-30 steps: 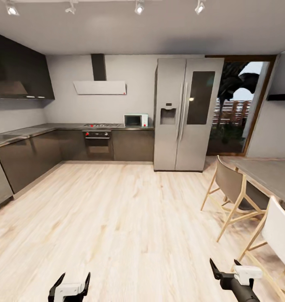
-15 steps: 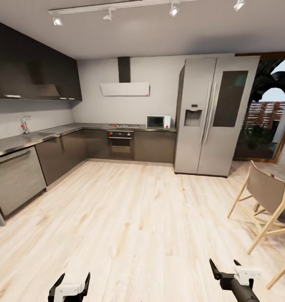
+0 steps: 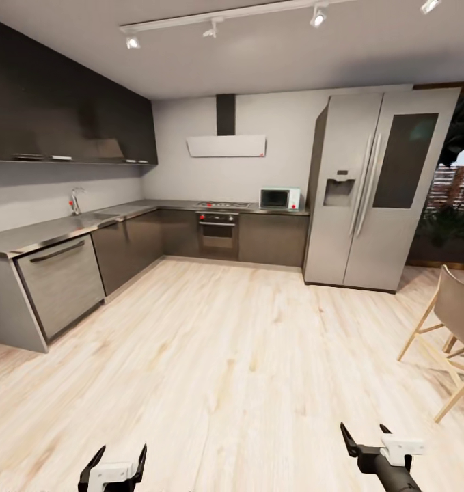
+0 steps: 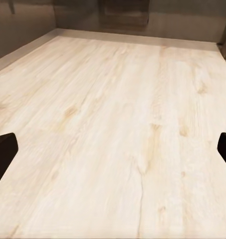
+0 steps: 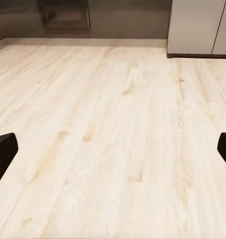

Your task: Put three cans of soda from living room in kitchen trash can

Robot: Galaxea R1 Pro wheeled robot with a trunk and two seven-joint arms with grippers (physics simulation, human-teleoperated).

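Where we are: on the kitchen's light wood floor [image 3: 245, 355], facing the steel fridge [image 3: 378, 188] with dark cabinets [image 3: 132, 242] and the long counter [image 3: 47, 232] running along our left.
Left pincer [image 3: 114, 463]: low in the head view, jaws spread wide, nothing between them.
Right pincer [image 3: 365, 441]: likewise spread open and empty.
Task's things: we see no soda cans and no bin from here, so we cannot say where they lie.
Axis and heading: with no can in sight, we cannot tell which way one points or how its long axis runs.
Step in hand: we judge this is travel and searching.
Doing it well: we should turn the base slowly, sweep the floor by the cabinets and the chair [image 3: 454, 328], and keep both arms tucked low.
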